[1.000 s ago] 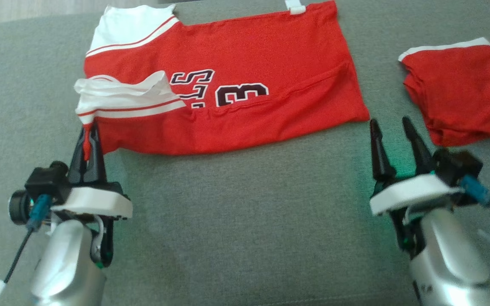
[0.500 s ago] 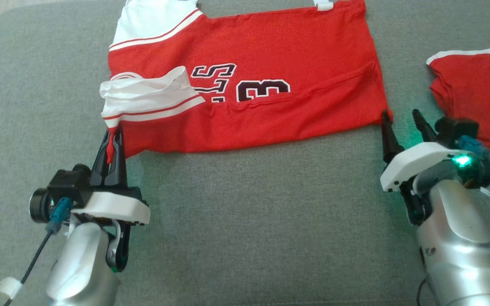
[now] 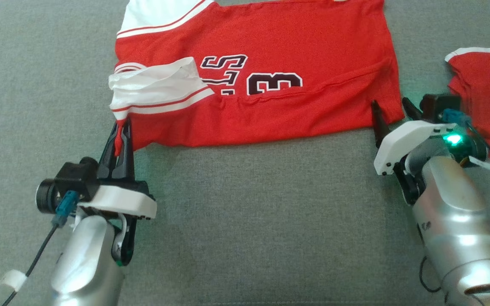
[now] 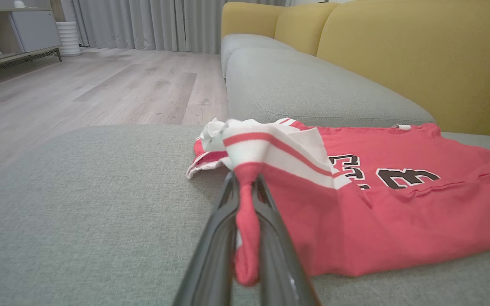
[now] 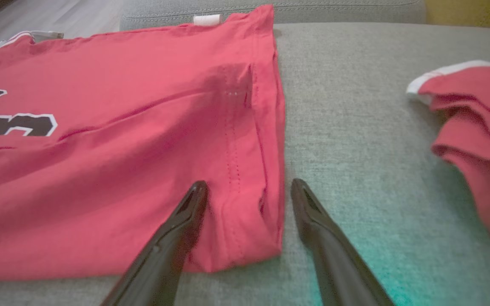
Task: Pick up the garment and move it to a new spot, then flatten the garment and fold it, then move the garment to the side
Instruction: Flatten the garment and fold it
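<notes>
The garment (image 3: pixel 270 97) is a red jersey with white striped sleeves and a black number, spread across the grey cushion (image 3: pixel 249 221). My left gripper (image 3: pixel 119 129) is shut on its near-left corner, and the red cloth is pinched between the fingers in the left wrist view (image 4: pixel 245 182). The white sleeve (image 4: pixel 270 148) is bunched just beyond the tips. My right gripper (image 3: pixel 390 104) stands open with its fingertips on either side of the garment's near-right corner (image 5: pixel 245 221). One fingertip lies over the cloth, the other over bare cushion; the right gripper (image 5: pixel 249 183) holds nothing.
A second red garment with a white edge (image 3: pixel 485 97) lies crumpled close to the right of my right gripper, also in the right wrist view (image 5: pixel 479 127). A yellow sofa back (image 4: pixel 419 55) rises behind the cushions. Wooden floor (image 4: pixel 100 85) lies off the left side.
The head camera has shifted, so the whole picture has slid right. My right gripper has advanced until its open fingers straddle the garment's near-right corner. The left grip is unchanged.
</notes>
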